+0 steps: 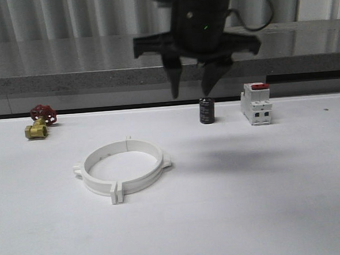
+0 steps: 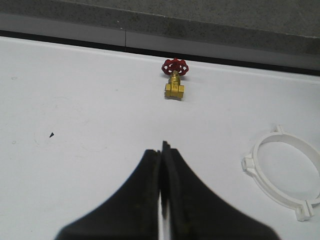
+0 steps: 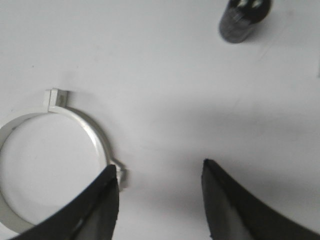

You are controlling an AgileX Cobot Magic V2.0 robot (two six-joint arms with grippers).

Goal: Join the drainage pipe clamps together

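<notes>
My right tool (image 1: 192, 94) spread above the worktop (image 1: 267, 202), left tool (image 2: 163, 165) pressed together, drainage pipe clamps (image 1: 123, 168) joined left of centre.

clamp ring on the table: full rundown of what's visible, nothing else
The drainage pipe clamps look like white matte plastic: two semicircular halves lying flat on the white table, closed into one wide ring. Paired flat end tabs meet at the near and far seams, and a small lug sticks out on each side. The centre is open, with bare table showing through. Nothing touches it but the table. The right gripper hangs open above and to the right of it; in its wrist view one finger overlaps the ring's edge.
</notes>
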